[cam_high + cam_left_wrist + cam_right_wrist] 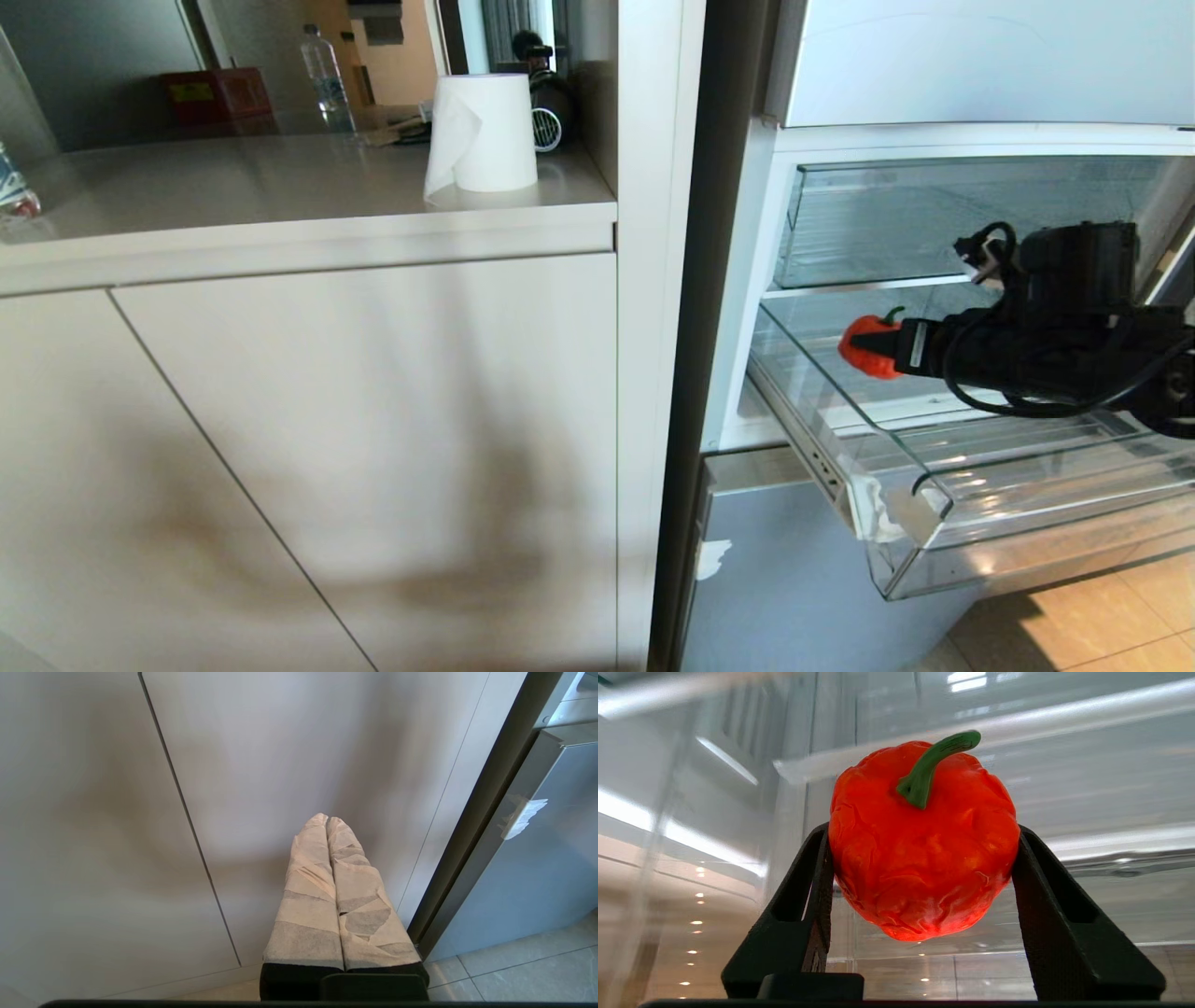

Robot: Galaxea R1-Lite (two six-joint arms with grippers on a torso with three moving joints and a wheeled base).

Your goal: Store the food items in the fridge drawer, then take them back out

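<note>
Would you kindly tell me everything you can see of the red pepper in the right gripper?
The pepper is a red-orange toy with a wrinkled, glossy skin and a short, curved green stem on top. The right gripper grips it, a black finger pressed to each flank. It hangs off the floor of the pulled-out clear fridge drawer, with its stem up and tilted. Nothing else visibly touches it.

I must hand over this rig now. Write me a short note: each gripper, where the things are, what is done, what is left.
Right gripper: shut on the red pepper, held above the open fridge drawer, not set down.
Left gripper: shut, empty, parked facing the cabinet door.
Done: drawer pulled out, pepper gripped.
Left: cannot tell whether the pepper is going in or coming out. No other food item shows.
</note>
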